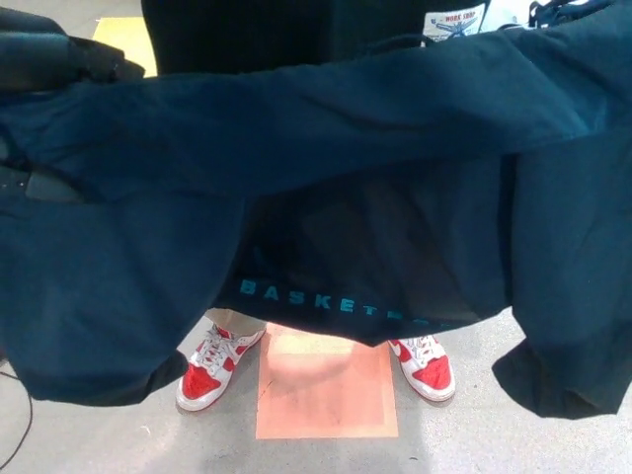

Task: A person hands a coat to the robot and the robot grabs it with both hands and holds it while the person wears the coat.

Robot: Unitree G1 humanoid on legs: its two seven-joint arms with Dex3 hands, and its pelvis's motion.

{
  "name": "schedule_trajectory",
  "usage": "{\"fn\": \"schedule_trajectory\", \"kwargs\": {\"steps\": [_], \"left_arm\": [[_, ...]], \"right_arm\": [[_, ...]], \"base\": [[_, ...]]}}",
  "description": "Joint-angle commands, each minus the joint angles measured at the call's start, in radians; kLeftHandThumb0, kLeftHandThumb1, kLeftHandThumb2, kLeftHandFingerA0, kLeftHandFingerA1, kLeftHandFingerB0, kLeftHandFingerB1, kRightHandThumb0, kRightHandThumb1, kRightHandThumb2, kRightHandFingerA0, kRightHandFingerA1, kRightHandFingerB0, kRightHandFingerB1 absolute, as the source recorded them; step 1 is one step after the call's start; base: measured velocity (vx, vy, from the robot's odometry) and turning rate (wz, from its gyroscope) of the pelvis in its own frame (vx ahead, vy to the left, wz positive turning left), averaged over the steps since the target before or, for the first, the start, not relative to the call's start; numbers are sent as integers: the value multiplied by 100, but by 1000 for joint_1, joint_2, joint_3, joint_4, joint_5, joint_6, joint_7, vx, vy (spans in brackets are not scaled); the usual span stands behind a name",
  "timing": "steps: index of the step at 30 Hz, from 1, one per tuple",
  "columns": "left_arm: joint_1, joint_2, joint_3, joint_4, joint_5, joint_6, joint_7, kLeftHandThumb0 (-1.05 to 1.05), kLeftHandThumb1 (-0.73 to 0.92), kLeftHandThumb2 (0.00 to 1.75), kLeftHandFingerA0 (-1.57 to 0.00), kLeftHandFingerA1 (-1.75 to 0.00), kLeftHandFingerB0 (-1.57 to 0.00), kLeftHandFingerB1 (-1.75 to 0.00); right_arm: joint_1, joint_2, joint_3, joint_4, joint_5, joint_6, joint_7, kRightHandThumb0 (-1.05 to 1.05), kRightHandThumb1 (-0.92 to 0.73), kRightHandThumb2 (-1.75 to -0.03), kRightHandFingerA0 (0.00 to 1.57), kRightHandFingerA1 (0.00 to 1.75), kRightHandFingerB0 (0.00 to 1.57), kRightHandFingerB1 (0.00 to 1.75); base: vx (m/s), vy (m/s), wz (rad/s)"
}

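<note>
A dark navy coat (296,138) was spread wide across the view, its sleeves hanging at both sides. The left hand (44,64) was seen at the top left, closed on the coat's edge. The right hand was hidden. Below the hem, red-and-white shoes (212,365) flanked an orange floor square (326,395).

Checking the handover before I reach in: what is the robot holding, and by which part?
The left robot hand grips the navy coat at its upper left edge. The right one is out of view.
</note>
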Motion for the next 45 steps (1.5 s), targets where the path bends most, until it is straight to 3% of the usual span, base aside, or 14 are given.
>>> {"fn": "schedule_trajectory", "kwargs": {"steps": [1,17,25,26,29,33,34,37,39,40,41,42,44,45], "left_arm": [[52,-12,4,13,16,19,-39,-93,56,94,0,-10,0,0],[73,-40,-3,-21,48,56,-35,-89,54,91,-2,-13,-3,-4],[90,-59,1,-38,65,66,-39,-87,53,91,-2,-13,-2,-6],[85,-64,-5,-40,73,66,-45,-87,52,91,-1,-14,-1,-6],[97,-71,-7,-49,87,51,-36,-88,52,92,-3,-15,-3,-5],[105,-83,-23,-49,125,9,-14,-88,46,74,-8,-34,0,-10],[117,-88,-21,-52,140,2,13,-77,45,86,-90,-79,0,-11],[156,-107,-7,-59,188,-17,102,-48,36,88,-91,-84,0,-42],[175,-116,0,-54,223,-49,167,-67,62,59,-94,-66,-40,-33],[185,-117,2,-52,238,-66,196,-69,73,62,-90,-96,-75,-49],[197,-117,4,-48,257,-88,233,-69,73,62,-90,-96,-75,-49],[209,-119,6,-37,274,-110,274,-65,81,66,-91,-141,-87,-100],[237,-120,3,-14,342,-161,409,-57,92,67,-97,-119,-90,-84],[247,-127,8,-3,353,-180,464,-44,86,71,-87,-157,-75,-112]], "right_arm": [[70,-56,26,-15,76,39,264,-87,-53,-92,39,53,0,4],[9,30,192,8,14,98,451,-85,-50,-88,25,50,0,2],[-13,140,220,71,-51,60,369,-90,-64,-60,67,53,0,3],[-21,166,222,92,-58,71,361,-86,-49,-90,47,58,0,0],[-27,203,231,116,-87,68,342,-95,-61,-59,37,43,0,1],[-12,250,241,131,-150,47,271,-86,-45,-87,32,51,0,0],[-1,255,235,132,-159,37,245,-82,-49,-87,32,50,0,2],[62,265,199,133,-179,-46,103,-80,-53,-89,55,57,4,18],[76,261,197,138,-208,-105,44,-77,-72,-62,71,49,22,32],[87,258,191,142,-212,-139,8,-69,-82,-65,109,65,83,52],[100,254,184,147,-215,-181,-38,-69,-82,-65,109,65,83,52],[122,249,175,145,-229,-221,-103,-66,-87,-68,112,63,92,53],[177,227,163,125,-298,-291,-291,-58,-92,-69,95,101,75,47],[205,222,144,128,-307,-321,-370,-47,-89,-68,85,132,74,50]], "base": [[0,0,0],[0,0,0],[0,0,0],[0,0,0],[0,0,0],[0,0,0],[0,0,0],[0,0,0],[0,0,0],[0,0,0],[0,0,0],[0,0,0],[0,0,0],[0,0,0]]}}
